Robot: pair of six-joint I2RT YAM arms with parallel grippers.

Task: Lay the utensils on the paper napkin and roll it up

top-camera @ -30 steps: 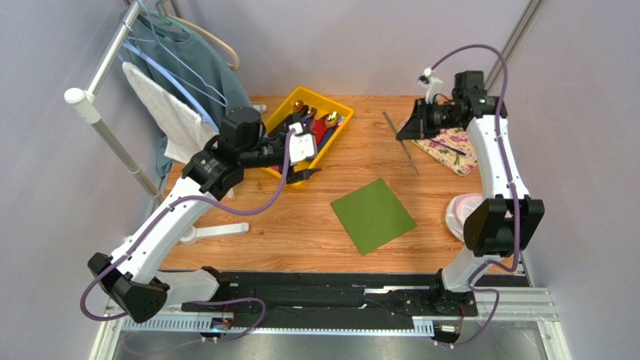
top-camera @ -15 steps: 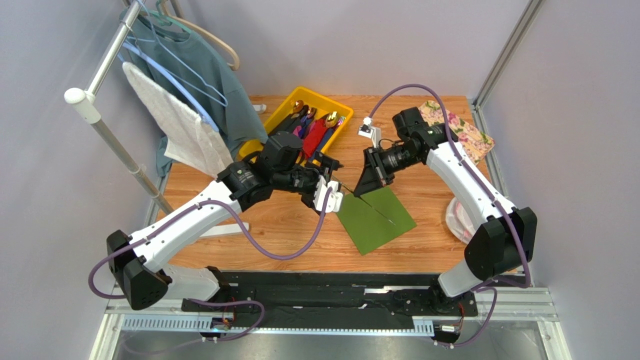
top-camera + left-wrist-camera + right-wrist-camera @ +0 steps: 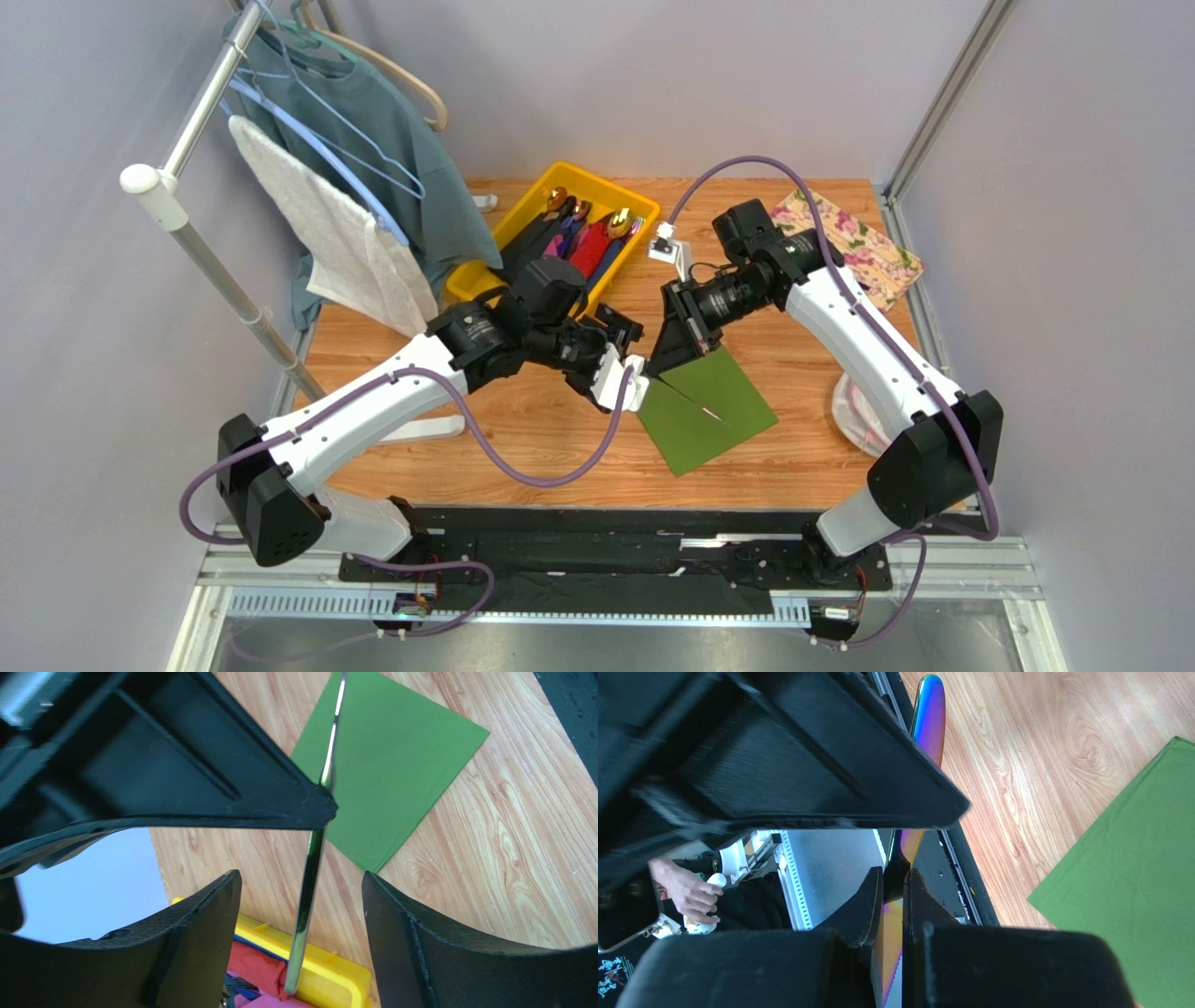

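Pinching one iridescent utensil, right gripper, one green napkin

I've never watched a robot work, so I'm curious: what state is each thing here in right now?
right gripper, shut on the iridescent utensil.
left gripper, open, fingers either side of that utensil, not touching it.
iridescent utensil, gripped near its middle, one end out over the paper napkin.
paper napkin, lying flat, unrolled.
yellow tray, holding the other utensils.
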